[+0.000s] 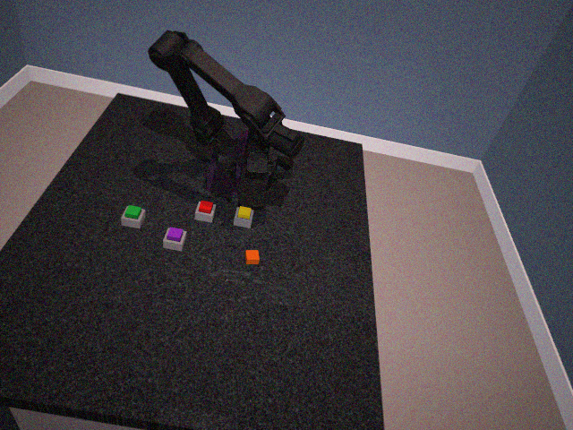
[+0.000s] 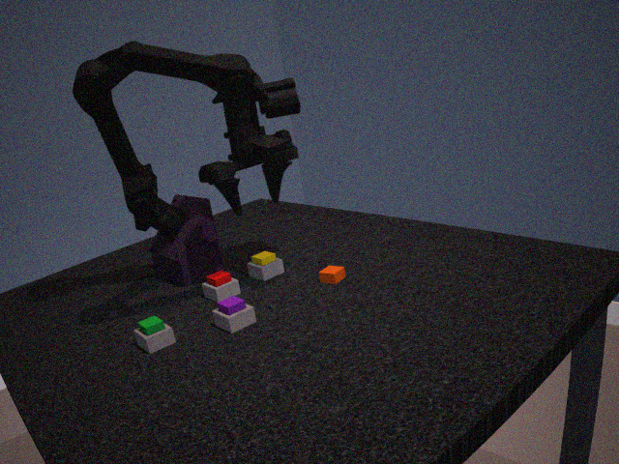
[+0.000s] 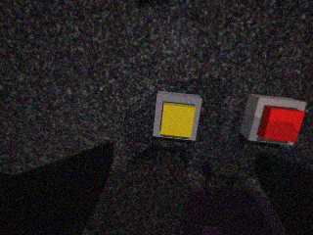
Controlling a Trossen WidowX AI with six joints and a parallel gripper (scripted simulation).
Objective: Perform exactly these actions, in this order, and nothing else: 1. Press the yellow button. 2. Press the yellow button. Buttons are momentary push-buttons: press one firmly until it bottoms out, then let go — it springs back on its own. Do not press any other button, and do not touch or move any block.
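Hand [image 2: 253,191], fingers apart and empty, above yellow button [image 3: 178,119]: a small, stiff, spring-loaded cap, likely best pushed squarely at its center, not gripped.

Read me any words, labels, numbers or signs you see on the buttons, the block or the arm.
There are none to read. The yellow button, red button, green button, purple button and orange block show plain colored faces, and the dark arm shows no legible marking.
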